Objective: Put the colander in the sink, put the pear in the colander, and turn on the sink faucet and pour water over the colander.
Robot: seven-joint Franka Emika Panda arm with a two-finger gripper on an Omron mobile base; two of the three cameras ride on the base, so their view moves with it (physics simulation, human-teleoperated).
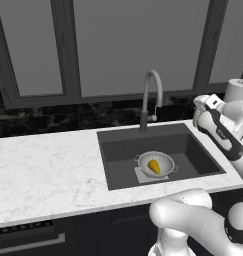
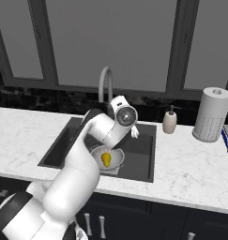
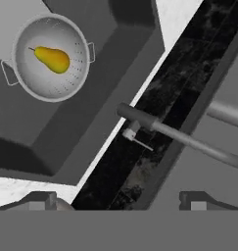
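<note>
The colander (image 1: 156, 163) sits on the bottom of the dark sink (image 1: 188, 145), and the yellow-orange pear (image 1: 153, 167) lies inside it. In the hand view the colander (image 3: 50, 57) with the pear (image 3: 53, 59) is at the upper left. The sink faucet (image 3: 140, 120) crosses the middle of that view, its small lever (image 3: 138, 140) beside the base. My gripper (image 3: 118, 202) is open and empty, its fingertips (image 3: 42, 200) wide apart, above the sink's back edge and short of the faucet. The faucet (image 1: 152, 95) stands behind the sink. No water shows.
A cream soap dispenser (image 2: 170, 122) and a paper towel roll (image 2: 210, 115) stand on the counter right of the sink (image 2: 143, 154). White marble counter (image 1: 43, 170) stretches to the left. A black backsplash and windows rise behind the faucet (image 2: 105, 84).
</note>
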